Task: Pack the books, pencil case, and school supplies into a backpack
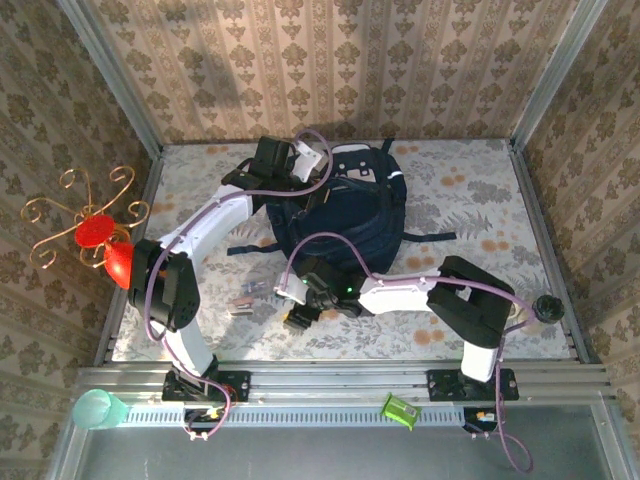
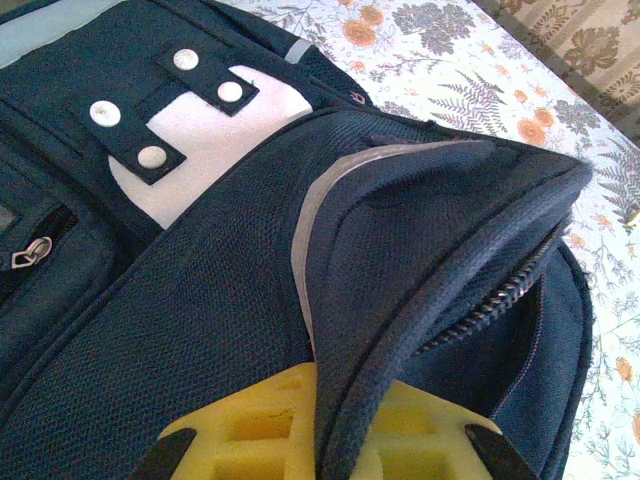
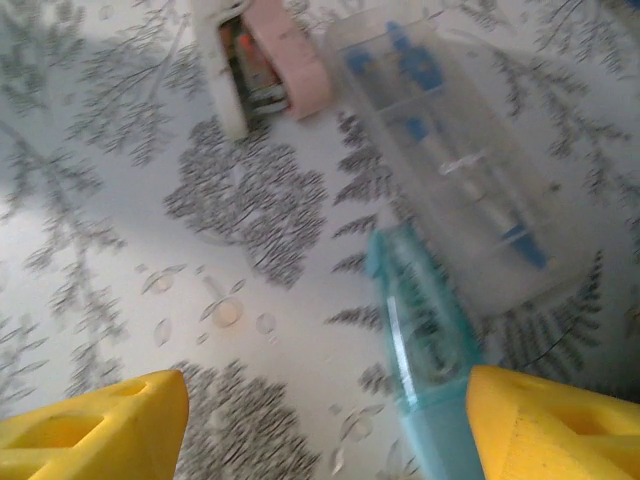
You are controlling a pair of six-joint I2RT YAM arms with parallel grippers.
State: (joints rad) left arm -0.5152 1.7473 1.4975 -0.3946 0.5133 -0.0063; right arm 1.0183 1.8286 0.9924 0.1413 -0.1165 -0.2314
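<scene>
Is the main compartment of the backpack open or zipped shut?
Open. On the backpack, the zip teeth border a dark gap; the left gripper pinches the rim between its jaws.

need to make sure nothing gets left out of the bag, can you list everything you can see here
backpack: one, dark navy with white patch, table centre
clear case: one, see-through with blue pieces inside, on the cloth
teal tool: one, teal, beside the clear case
pink oblong piece: one, pale pink, left of the clear case
white item: one, white, beside the pink oblong piece, blurred
tablecloth: one, pale floral, over the table
red ornament: one, red with gold wire curls, by the left wall
cup: one, pale green, near-left rail
green box: one, bright green, near rail
black knob: one, black, right table edge
left gripper: one, yellow fingers, shut on the backpack's flap
right gripper: one, yellow fingers, open over the cloth
</scene>
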